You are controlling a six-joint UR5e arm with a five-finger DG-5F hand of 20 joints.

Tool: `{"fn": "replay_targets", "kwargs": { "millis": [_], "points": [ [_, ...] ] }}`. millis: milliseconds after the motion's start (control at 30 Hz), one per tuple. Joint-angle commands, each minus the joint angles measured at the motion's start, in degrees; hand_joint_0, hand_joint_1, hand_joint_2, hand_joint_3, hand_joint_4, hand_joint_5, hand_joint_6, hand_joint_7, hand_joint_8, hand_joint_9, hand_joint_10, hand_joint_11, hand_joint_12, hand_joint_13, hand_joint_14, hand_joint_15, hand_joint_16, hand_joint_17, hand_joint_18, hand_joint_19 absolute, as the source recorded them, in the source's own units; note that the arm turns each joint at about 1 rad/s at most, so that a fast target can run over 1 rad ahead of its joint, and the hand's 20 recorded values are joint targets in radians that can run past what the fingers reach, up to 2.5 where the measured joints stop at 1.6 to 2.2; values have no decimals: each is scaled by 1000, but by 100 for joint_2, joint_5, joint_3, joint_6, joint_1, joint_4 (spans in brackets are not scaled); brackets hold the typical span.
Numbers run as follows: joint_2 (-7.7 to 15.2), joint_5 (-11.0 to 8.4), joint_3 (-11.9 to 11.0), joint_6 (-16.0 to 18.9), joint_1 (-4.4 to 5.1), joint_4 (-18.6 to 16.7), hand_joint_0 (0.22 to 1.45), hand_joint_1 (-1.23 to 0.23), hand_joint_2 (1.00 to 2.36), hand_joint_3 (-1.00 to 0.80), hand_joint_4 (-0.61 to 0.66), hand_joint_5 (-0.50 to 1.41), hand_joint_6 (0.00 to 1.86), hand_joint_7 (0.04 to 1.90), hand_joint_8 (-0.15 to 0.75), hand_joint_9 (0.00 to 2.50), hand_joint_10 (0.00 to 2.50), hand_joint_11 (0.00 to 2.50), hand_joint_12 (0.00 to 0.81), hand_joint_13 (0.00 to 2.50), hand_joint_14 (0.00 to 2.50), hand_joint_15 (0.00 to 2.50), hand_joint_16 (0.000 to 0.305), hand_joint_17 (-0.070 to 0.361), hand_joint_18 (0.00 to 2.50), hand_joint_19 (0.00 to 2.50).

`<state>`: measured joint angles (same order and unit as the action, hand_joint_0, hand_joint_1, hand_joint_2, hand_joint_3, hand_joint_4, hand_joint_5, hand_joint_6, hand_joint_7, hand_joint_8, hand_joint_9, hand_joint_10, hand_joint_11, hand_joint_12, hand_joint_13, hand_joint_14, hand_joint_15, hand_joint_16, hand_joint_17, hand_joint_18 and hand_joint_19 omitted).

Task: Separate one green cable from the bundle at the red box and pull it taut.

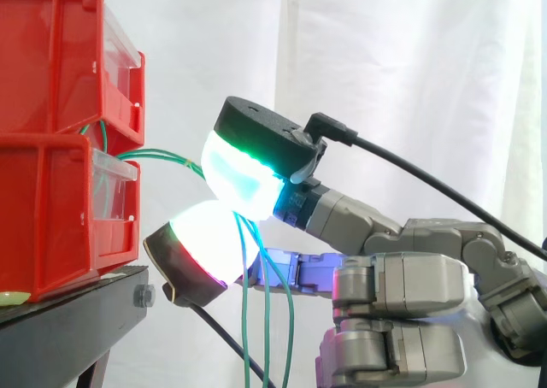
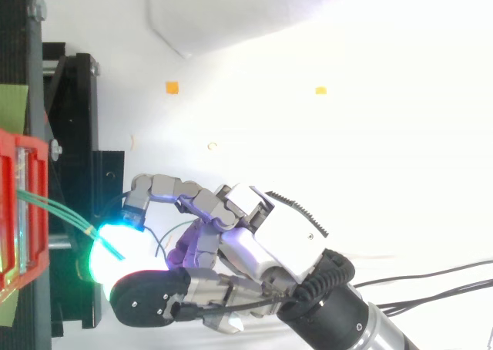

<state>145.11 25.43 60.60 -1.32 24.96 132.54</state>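
Pinching the green cables (image 1: pixel 162 156) between its glowing pads (image 1: pixel 244 179) just beside the red box (image 1: pixel 51 217), the robot hand (image 2: pixel 285 234) grips where the strands leave it and before they droop downward, likely for a short pull, though more than one strand seems caught.
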Motion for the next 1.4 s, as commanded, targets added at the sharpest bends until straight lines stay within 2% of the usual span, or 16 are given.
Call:
{"fn": "replay_targets", "kwargs": {
  "millis": [0,400,533,600,633,667,733,767,867,1100,1367],
  "points": [
    [0,6,4,88,0,132,728,-710,1002,-487,79,120,500,1438,241,2100,43,1343,401,1792,536,1650,83,186,2068,943],
    [0,6,4,123,0,510,748,-724,1012,-393,72,120,500,1442,248,2094,44,1369,396,1767,594,1626,80,181,2050,956],
    [-79,94,4,141,0,835,753,-711,1011,-400,71,119,500,1443,247,2086,45,1386,395,1757,602,1625,79,179,2044,964],
    [-211,155,4,132,0,1222,753,-707,1011,-401,80,118,500,1439,239,2081,43,1374,403,1755,608,1616,79,178,2044,959],
    [-211,155,4,132,0,1222,753,-706,1011,-402,72,118,500,1441,246,2076,44,1378,395,1753,607,1617,78,176,2033,971],
    [-316,217,-4,132,0,1600,754,-705,1010,-404,73,118,500,1446,253,2076,44,1377,395,1752,608,1616,78,176,2032,971],
    [-378,243,4,150,0,1890,753,-703,1011,-408,74,117,500,1436,241,2071,44,1378,396,1749,607,1614,78,175,2024,975],
    [-492,252,4,176,0,2171,754,-702,1010,-410,74,117,501,1435,242,2069,44,1384,396,1749,607,1616,78,175,2024,975],
    [-571,261,4,194,26,2584,752,-701,1011,-406,74,117,500,1435,250,2070,43,1371,396,1743,601,1622,78,175,2020,965],
    [-668,349,4,352,18,3155,751,-699,1009,-410,70,117,501,1433,249,2063,43,1370,392,1742,597,1617,77,174,2015,965],
    [-756,797,4,343,-26,3753,748,-698,1008,-418,67,116,501,1430,243,2062,43,1362,391,1741,590,1618,77,173,2010,975]
  ]
}}
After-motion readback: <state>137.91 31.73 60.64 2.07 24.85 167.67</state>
